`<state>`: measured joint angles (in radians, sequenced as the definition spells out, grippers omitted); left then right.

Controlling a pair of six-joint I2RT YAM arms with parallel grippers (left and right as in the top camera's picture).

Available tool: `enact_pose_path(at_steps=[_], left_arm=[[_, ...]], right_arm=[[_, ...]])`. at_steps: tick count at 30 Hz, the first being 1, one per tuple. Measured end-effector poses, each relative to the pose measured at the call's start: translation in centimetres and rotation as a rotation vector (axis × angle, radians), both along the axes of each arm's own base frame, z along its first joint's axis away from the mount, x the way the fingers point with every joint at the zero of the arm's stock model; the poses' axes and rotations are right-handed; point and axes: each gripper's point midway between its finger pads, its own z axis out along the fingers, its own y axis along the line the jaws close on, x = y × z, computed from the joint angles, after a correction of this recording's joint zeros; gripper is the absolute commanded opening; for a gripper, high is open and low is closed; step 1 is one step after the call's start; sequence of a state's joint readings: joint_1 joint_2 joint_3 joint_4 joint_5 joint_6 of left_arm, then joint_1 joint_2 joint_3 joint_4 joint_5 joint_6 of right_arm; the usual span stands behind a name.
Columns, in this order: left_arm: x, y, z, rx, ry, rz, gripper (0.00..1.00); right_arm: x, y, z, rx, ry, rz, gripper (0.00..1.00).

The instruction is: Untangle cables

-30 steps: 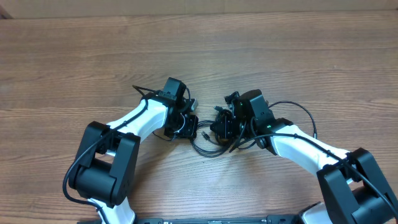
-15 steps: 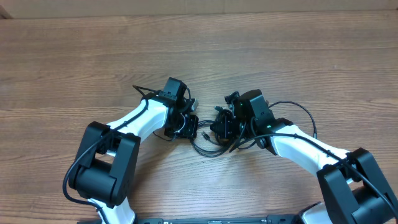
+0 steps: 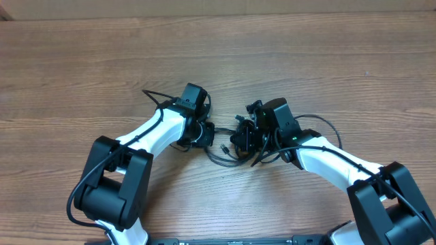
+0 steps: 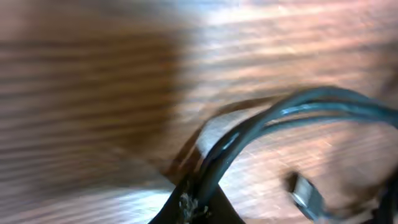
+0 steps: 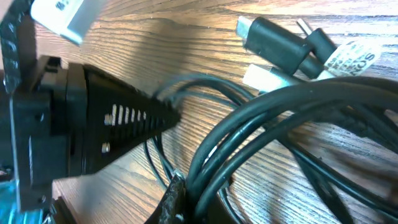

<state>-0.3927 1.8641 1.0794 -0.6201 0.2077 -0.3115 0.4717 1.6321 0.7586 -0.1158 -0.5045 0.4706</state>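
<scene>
the left fingers [image 4: 196, 208] are pinched almost shut on a couple of strands of the cables [image 4: 283, 111]. the strands come straight out of the tips and sweep away to one side. a silvery plug tip [image 4: 306, 194] lies loose on the surface [image 4: 93, 93] just beside those strands. to my eye the worry here is that more than one strand is in the pinch. a pull would then drag the whole bundle along instead of drawing one cord free.

between the two sets of fingers a slack loop [image 3: 221, 158] rests on the surface. if the arms part, i'd guess that loop could cinch down, and the loose plug could catch in it and lock the knot tighter.

the right fingers [image 5: 175, 198] are closed tight on several strands bunched at the tips. a black plug [image 5: 273, 42] and a white label [image 5: 351, 59] lie beyond them. the cords are thin and slick-looking, so one could slip out under a hard tug. the two heads also sit near each other, so a careless swing might knock them together.
</scene>
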Motion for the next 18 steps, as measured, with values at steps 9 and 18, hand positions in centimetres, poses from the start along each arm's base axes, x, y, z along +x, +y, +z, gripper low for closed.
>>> enact_pose_path(at_steps=[9,18], left_arm=[[1.9,4.0,0.0,0.159,-0.065,0.086,0.05],[2.8,9.3,0.1,0.21,-0.039,0.256,0.04]], right_arm=[[0.0,0.0,0.0,0.002,0.002,0.001,0.04],[-0.2,0.0,-0.1,0.001,0.013,-0.001,0.04]])
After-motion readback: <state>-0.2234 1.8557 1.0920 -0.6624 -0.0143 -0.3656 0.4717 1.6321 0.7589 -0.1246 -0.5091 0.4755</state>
